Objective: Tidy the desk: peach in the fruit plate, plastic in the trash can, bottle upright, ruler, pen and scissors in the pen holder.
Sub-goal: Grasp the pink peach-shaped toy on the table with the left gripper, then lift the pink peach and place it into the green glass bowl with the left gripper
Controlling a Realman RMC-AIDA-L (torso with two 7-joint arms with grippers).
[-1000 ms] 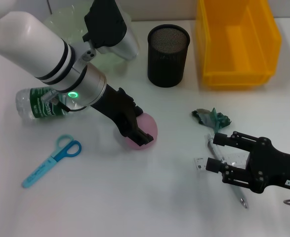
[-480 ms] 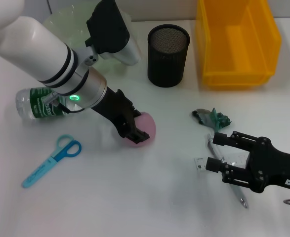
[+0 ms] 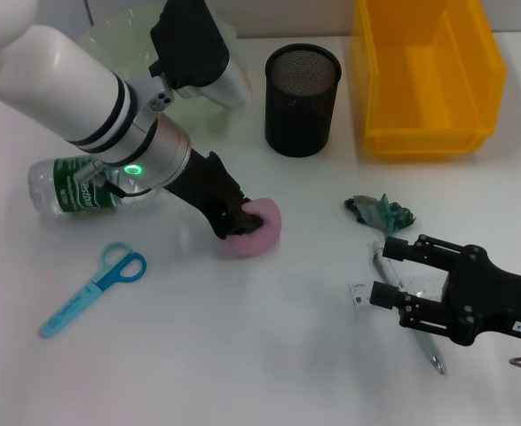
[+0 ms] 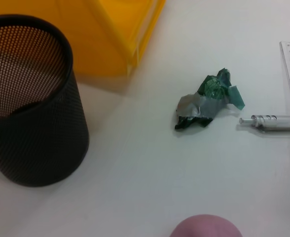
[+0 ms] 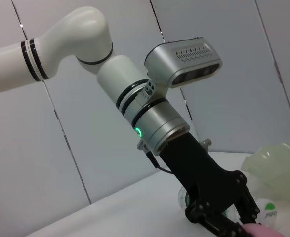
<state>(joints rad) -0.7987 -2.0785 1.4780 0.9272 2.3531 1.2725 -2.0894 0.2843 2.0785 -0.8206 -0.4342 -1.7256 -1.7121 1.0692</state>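
Resting on the table [image 3: 242, 355] near the pen holder [image 3: 303, 99], the peach [image 3: 258, 232] is being gripped by the closing left gripper [image 3: 235, 224]. Soft, round flesh is judged bruisable; its widest middle should be held gently. The right gripper [image 3: 386, 273] is parked, spread wide.

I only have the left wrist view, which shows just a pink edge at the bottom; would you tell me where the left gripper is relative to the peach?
Observer: In the head view the left gripper is down against the peach, on the side toward the robot's left.
Operator: Thank you. Where is the bottle?
Observer: The bottle lies on its side, partly under the left arm, not upright.
Operator: And the right gripper?
Observer: The right gripper is open, just on the near side of the crumpled plastic.
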